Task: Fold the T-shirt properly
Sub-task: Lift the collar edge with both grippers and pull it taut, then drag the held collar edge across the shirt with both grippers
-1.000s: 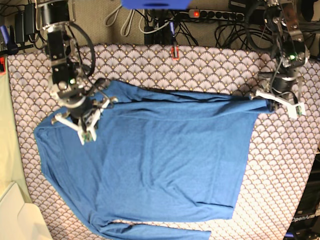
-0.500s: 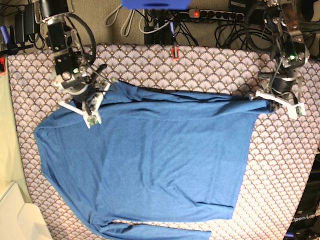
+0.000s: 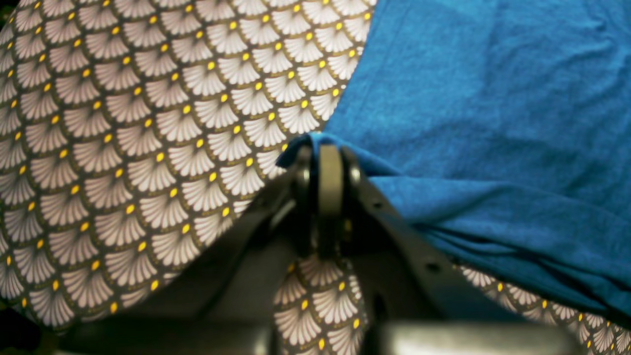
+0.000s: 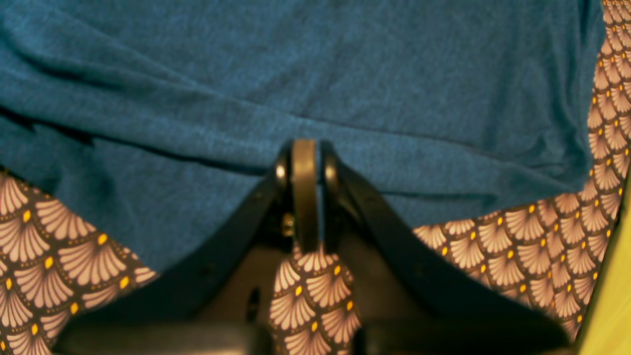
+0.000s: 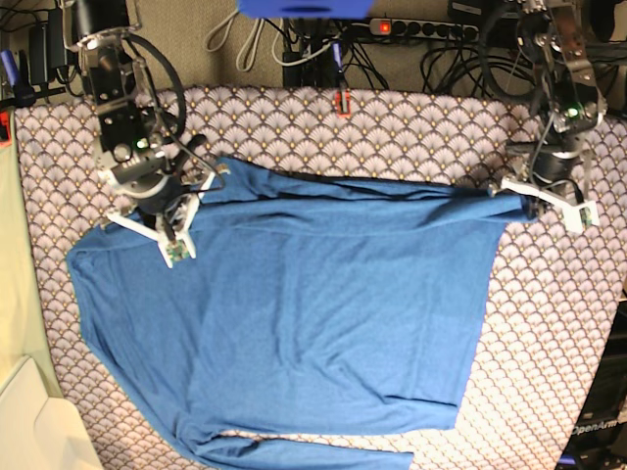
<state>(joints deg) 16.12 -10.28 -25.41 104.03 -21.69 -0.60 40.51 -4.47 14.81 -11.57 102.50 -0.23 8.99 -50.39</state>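
The blue T-shirt (image 5: 323, 304) lies spread out on the scallop-patterned cloth (image 5: 411, 132), one long sleeve running down its left side. At the right in the base view, my left gripper (image 5: 527, 203) is shut on the shirt's far right corner. The left wrist view shows the blue cloth (image 3: 493, 123) pinched at the left gripper's tips (image 3: 323, 150). On the left in the base view, my right gripper (image 5: 201, 181) rests at the shirt's far left edge. The right gripper's tips (image 4: 304, 148) are shut and empty above the blue fabric (image 4: 345, 64).
Cables and a power strip (image 5: 421, 29) lie beyond the far edge of the table. A pale yellow-green surface (image 5: 15, 284) borders the left side, and a cream box (image 5: 39, 431) stands at the near left corner. A small red object (image 5: 343, 101) sits on the cloth's far edge.
The right arm shifted toward the far edge, then came slightly back. The left arm and its corner of the shirt stayed still.
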